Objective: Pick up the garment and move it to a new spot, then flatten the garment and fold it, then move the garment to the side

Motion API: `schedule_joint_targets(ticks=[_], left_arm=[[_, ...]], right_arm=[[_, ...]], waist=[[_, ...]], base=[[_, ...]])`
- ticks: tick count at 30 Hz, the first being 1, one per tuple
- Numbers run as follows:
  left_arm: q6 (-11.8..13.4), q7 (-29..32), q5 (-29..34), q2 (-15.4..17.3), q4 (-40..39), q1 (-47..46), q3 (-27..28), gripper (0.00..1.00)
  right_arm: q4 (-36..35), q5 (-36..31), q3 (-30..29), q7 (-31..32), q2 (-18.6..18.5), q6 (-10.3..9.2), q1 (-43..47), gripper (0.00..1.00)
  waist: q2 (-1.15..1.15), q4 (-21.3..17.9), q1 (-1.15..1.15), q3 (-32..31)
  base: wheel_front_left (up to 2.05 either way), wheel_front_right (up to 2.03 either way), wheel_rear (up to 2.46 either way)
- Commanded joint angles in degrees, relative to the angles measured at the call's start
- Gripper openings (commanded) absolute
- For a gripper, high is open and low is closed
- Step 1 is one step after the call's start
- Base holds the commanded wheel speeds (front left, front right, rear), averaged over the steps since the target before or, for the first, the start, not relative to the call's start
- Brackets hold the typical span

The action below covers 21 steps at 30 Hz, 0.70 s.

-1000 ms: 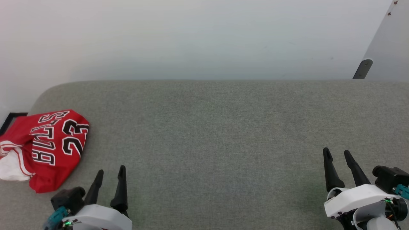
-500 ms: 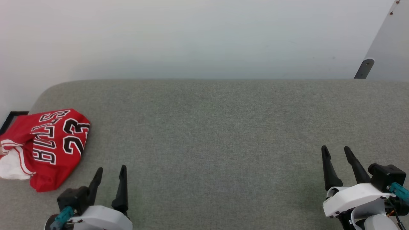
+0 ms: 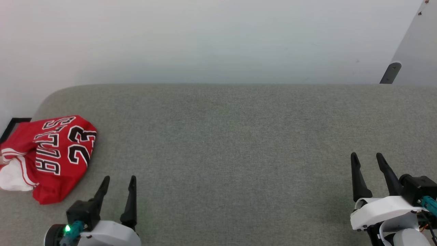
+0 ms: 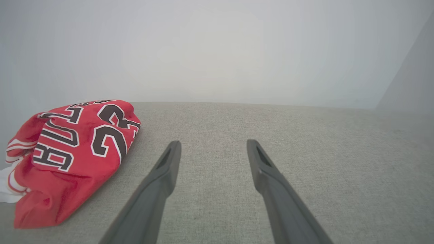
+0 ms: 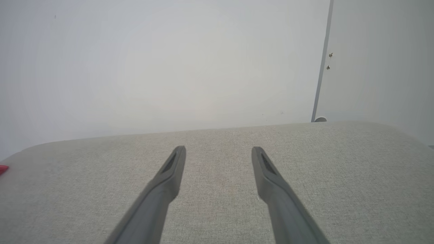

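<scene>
The left hand (image 3: 120,178), its two dark fingers spread wide and holding nothing, hovers low over the grey fabric-covered counter (image 3: 222,136) at seven o'clock in the head view. Its own wrist camera shows bare cloth between the open fingers (image 4: 171,162). Just beside it, at about ten o'clock from its fingertips, lies the garment (image 3: 54,157). The red jersey is bunched in a loose heap at the counter's nine o'clock edge, with "BULLS" and "23" turned sideways and a patch of white inside showing on the outer side. Nothing touches it. The right hand (image 3: 366,155), equally spread and empty, waits well apart at four o'clock, across a long stretch of bare counter.

The work appears to be at its very first step, with the pick-up not yet begun. The next move seems to fall to the left hand: swing toward ten o'clock, come down over the heap and pinch a raised fold. It will likely need enough of the thin, soft fabric between its fingers for the whole jersey to lift, not one slipping layer.
</scene>
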Motion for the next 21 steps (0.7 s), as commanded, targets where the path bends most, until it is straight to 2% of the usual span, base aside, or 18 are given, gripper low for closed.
schedule_joint_targets(ticks=[1, 21], left_arm=[[-0.11, -0.52, 1.23, 0.07, -0.17, -0.32, 0.16, 1.00], [-1.12, -2.04, 4.88, -0.63, 1.57, -1.18, 1.34, 1.00]], right_arm=[[-0.31, -1.27, -0.25, -0.49, 0.11, 0.04, -0.03, 1.00], [0.11, -4.05, -1.15, -2.13, 1.33, 0.04, 0.35, 1.00]], waist=[[0.00, 0.06, 0.00, -0.01], [0.00, 0.85, 0.00, 0.82]], base=[[0.00, 0.00, 0.00], [0.00, 0.00, 0.00]])
